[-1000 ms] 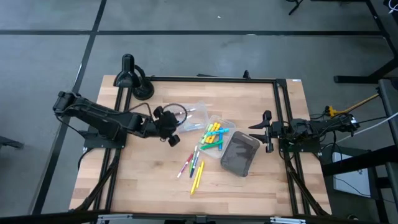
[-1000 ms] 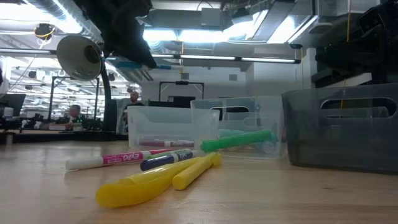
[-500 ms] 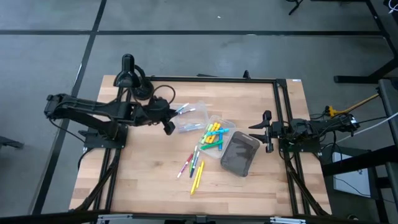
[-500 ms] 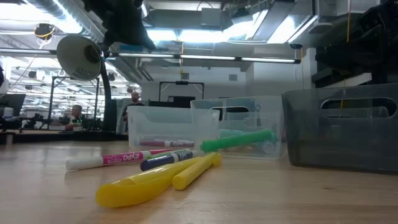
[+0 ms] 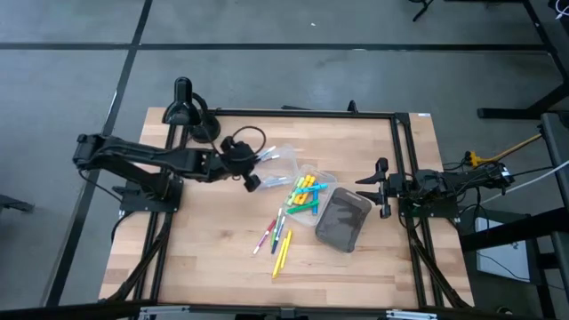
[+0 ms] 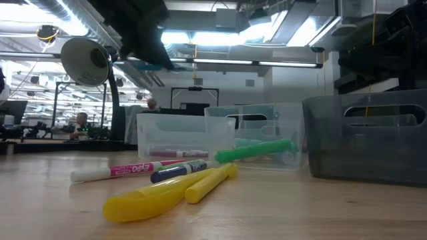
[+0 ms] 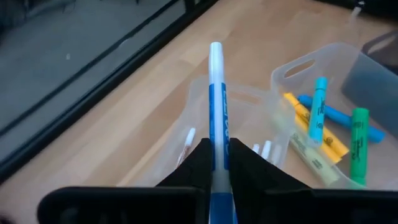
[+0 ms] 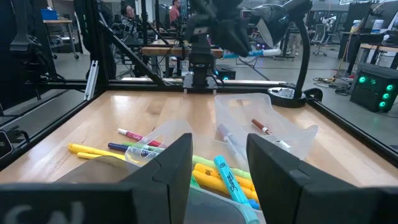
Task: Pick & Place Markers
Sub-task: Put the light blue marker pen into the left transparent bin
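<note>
My left gripper is shut on a blue-and-white marker above the near-empty clear tray; the low view shows it overhead. A few markers lie in that tray. A second clear tray holds bright markers. Several more markers lie on the wood in front of it. My right gripper stands open at the table's right edge, with nothing between its fingers. My left gripper pinches the marker's blue barrel between its two fingers. The marker lies along the fingers, and its white end sticks out well ahead of them. The fingers slant downward from the table's left. The marker is lifted clear of tray and table.
A dark grey bin stands right of the trays. A desk lamp stands at the far left corner. Black frame rails run along the table's sides. Bare wood lies near the front edge.
My left gripper, still shut on the marker, has swung from the near side of the clear tray toward the far edge and then to the right, ending above the tray. The marker has stayed lifted clear throughout.
</note>
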You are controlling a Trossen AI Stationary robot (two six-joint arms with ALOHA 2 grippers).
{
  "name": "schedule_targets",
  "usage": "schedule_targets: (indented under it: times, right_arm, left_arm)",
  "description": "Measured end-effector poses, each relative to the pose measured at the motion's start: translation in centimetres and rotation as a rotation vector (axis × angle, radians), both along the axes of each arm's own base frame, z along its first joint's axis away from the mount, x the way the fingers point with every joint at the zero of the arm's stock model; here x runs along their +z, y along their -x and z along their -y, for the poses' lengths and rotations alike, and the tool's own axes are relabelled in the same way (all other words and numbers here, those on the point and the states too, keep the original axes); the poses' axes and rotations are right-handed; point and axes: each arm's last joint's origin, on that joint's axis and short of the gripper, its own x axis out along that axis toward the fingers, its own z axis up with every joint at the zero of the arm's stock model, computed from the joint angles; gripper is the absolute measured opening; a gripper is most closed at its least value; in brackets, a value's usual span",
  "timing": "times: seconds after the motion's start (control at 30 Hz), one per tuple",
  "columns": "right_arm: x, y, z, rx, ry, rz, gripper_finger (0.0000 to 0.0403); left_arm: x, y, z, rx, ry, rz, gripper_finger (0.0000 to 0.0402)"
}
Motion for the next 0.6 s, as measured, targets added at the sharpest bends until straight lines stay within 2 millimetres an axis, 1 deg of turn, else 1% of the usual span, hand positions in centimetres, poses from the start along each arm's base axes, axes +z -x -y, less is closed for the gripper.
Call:
schedule_targets:
  times: [0.17, 0.3, 0.4, 0.6]
  right_arm:
    - [0.0, 0.0, 0.0, 0.0, 0.0, 0.0, 0.0152]
    - [0.0, 0.0, 0.0, 0.0, 0.0, 0.0, 0.0152]
    - [0.0, 0.0, 0.0, 0.0, 0.0, 0.0, 0.0152]
    - [0.0, 0.0, 0.0, 0.0, 0.0, 0.0, 0.0152]
  left_arm:
    - [-1.1, -2.2, 0.3, -0.1, -0.112, -0.03, 0.0029]
    - [-2.0, -3.6, 0.6, -0.162, -0.211, -0.066, 0.0029]
    - [-2.7, -4.2, 0.9, -0.207, -0.263, -0.118, 0.0029]
    - [-3.7, -4.6, 0.9, -0.261, -0.312, -0.195, 0.0029]
